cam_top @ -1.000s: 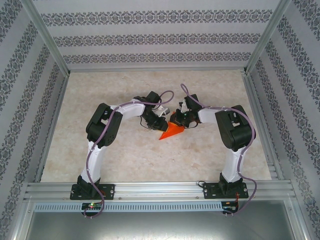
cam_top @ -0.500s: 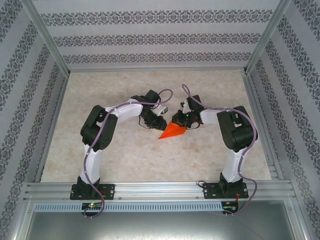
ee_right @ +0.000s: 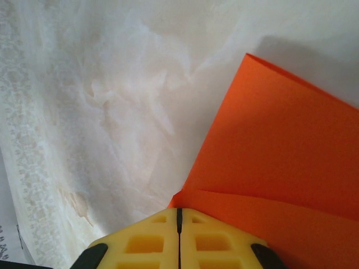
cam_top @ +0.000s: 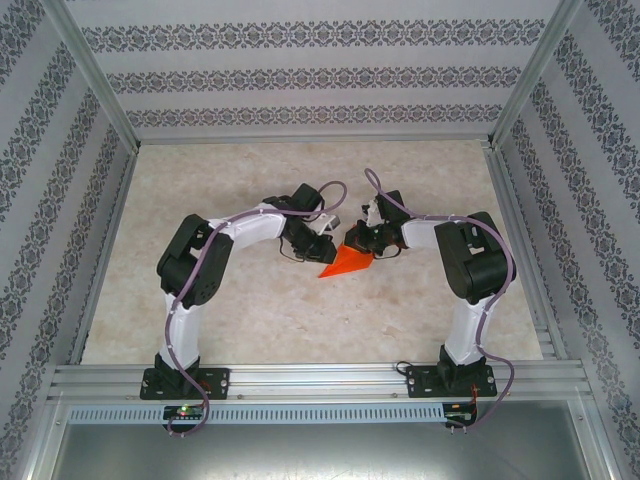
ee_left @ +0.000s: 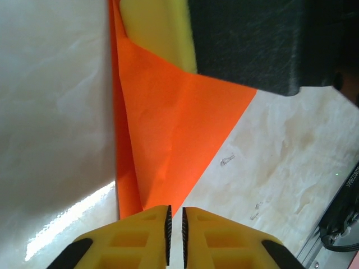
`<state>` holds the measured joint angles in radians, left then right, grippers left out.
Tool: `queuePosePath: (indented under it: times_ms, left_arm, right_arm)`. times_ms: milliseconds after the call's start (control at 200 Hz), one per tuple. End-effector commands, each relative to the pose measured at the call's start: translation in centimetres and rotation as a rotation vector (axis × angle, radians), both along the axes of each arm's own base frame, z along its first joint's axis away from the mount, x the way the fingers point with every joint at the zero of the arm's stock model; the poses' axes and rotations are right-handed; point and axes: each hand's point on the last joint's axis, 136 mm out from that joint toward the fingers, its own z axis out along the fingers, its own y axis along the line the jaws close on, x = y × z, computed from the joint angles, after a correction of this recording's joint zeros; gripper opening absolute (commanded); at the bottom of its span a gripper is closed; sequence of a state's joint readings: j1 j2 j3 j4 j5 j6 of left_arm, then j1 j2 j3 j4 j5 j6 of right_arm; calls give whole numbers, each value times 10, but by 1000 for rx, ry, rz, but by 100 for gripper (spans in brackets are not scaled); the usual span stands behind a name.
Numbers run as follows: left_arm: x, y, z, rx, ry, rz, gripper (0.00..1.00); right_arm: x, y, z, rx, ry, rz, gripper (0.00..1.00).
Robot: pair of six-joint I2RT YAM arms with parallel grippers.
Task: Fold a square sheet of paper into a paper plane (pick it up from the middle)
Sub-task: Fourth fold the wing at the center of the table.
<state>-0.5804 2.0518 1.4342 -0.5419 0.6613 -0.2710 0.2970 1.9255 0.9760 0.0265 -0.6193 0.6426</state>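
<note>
The folded orange paper (cam_top: 346, 262) sits mid-tabletop (cam_top: 250, 320), between both arms, its point aimed near-left. My right jaws are clamped on its wide end. My left jaws, almost together, meet its left edge, and I cannot tell if they grip.

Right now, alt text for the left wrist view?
Folded orange paper tapers from the right gripper, clamped on it at top, down to the left gripper, yellow fingertips a slit apart. Pale marbled table behind.
</note>
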Motion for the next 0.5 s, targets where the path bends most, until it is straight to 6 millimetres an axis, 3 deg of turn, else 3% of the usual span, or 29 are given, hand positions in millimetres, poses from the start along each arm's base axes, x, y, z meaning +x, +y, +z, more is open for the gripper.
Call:
queuePosePath:
  times_ms: [0,495]
  left_arm:
    - [-4,-3,-14,6,20,-2,15]
    - [-10,2,-38,49,58,-7,12]
  right_arm:
    - [-22,-23,-33,-110,92,-18,7]
    - [-22,-24,-30,-104,80,-5,6]
